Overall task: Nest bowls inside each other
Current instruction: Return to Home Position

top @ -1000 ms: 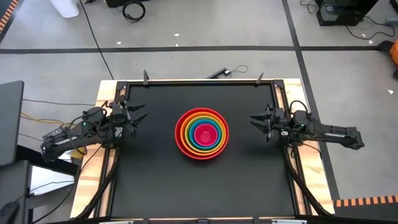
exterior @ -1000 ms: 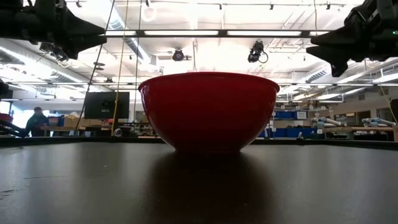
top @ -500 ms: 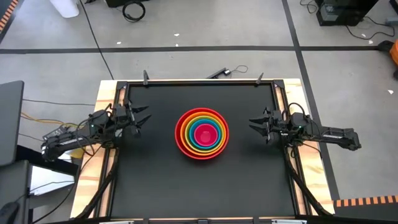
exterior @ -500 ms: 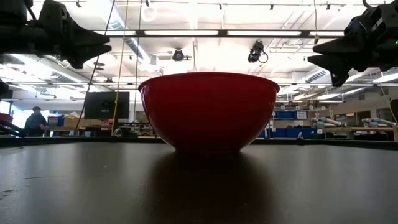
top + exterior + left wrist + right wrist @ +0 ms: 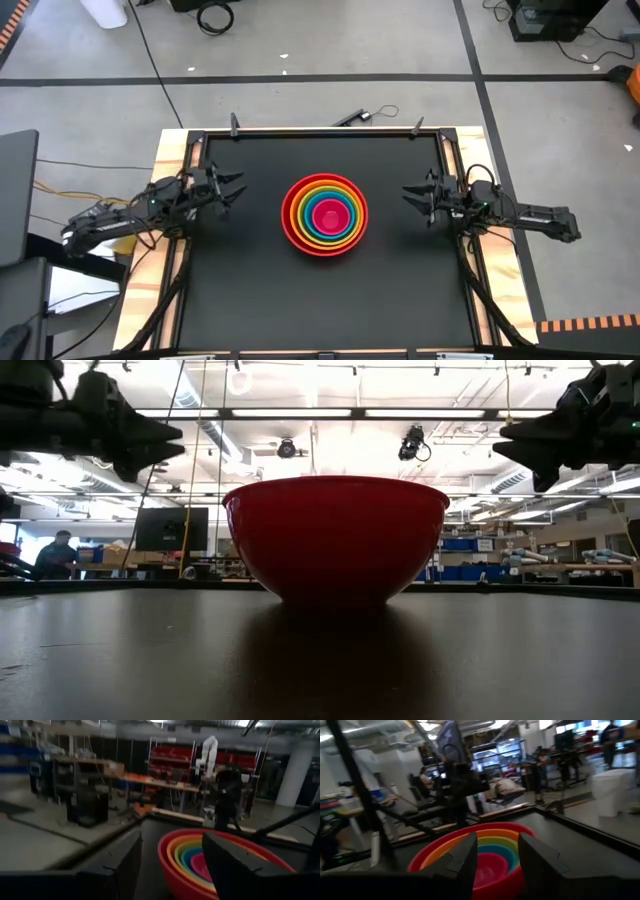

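Observation:
The bowls stand nested as one stack (image 5: 326,214) at the middle of the black table. The red bowl (image 5: 335,540) is outermost, then orange, yellow-green and blue, with the magenta one (image 5: 327,215) innermost. The red bowl rests by its base on the tabletop. My left gripper (image 5: 232,189) hovers open over the table's left edge, pointing level toward the stack (image 5: 200,860). My right gripper (image 5: 410,197) hovers open over the right edge, also pointing level at the stack (image 5: 490,852). Neither touches a bowl.
A raised black frame (image 5: 320,131) rims the black tabletop (image 5: 250,290), which stretches between the stack and each gripper. Cables lie on the floor beyond the far edge (image 5: 365,115). A person (image 5: 55,555) shows far off in the room behind.
My left gripper has sunk closer to the table and crept a little toward the stack, staying open. The bowls have kept still.

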{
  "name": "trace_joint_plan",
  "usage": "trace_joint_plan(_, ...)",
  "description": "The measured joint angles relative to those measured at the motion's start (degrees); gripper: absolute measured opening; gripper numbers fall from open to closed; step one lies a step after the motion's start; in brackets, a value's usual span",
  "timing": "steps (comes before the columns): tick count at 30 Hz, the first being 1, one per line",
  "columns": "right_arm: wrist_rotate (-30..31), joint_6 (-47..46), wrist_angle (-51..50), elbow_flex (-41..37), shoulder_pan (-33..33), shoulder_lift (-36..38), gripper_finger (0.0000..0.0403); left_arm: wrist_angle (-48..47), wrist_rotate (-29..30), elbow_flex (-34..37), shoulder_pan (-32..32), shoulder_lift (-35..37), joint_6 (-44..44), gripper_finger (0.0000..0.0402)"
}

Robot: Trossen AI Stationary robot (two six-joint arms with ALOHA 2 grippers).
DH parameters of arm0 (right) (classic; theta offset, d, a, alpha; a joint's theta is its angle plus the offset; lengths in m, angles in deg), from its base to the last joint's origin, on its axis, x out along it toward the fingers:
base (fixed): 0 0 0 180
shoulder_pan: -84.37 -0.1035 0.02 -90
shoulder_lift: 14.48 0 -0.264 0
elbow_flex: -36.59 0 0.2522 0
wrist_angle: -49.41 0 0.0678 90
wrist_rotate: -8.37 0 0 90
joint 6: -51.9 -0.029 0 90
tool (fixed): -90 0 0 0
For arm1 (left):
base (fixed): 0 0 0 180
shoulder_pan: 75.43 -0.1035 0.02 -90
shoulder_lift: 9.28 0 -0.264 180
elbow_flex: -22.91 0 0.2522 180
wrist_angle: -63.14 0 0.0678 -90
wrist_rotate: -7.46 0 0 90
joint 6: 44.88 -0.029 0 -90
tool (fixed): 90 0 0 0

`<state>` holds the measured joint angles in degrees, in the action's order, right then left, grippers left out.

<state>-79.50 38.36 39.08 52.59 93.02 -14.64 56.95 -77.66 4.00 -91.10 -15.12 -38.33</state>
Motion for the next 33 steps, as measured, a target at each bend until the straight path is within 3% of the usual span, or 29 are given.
trace_joint_plan(7,1.01,0.66,-3.5,0.0,0.92,-0.68,0.0149,0.47,-5.53,0.02,3.8,-2.12,-0.98,0.0212)
trace_joint_plan(14,-0.06,1.98,-4.03,0.0,0.83,-0.57,0.0149,-1.39,-4.93,0.0,3.53,2.95,-3.17,0.0212)
trace_joint_plan(23,-0.67,-0.4,-2.5,0.0,0.81,-0.57,0.0149,-3.4,-4.94,0.0,3.53,3.21,-3.62,0.0211)
trace_joint_plan(33,-0.53,1.57,-1.01,0.0,0.81,-0.57,0.0149,-0.89,-4.98,-0.02,3.53,3.3,-3.08,0.0145)
